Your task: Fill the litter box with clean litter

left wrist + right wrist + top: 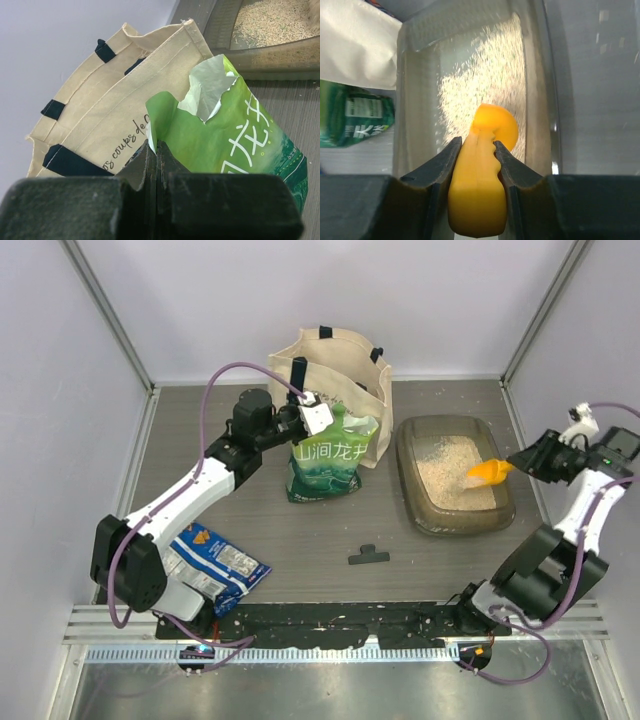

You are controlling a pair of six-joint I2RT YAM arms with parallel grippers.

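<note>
The grey-brown litter box [500,518] lies at the right of the table with pale beige litter [445,472] spread inside; both show in the right wrist view, the box [415,150] and the litter [485,75]. My right gripper [522,462] is shut on the handle of an orange scoop [487,472], held over the box's right side [479,175]. My left gripper [303,420] is shut on the torn top edge of the green-and-white pouch [328,458], which stands upright [235,145].
A cream canvas tote bag [335,365] stands behind the pouch. A blue snack bag [215,565] lies at the front left. A small black clip [368,556] lies in the middle front. Litter grains are scattered behind the box.
</note>
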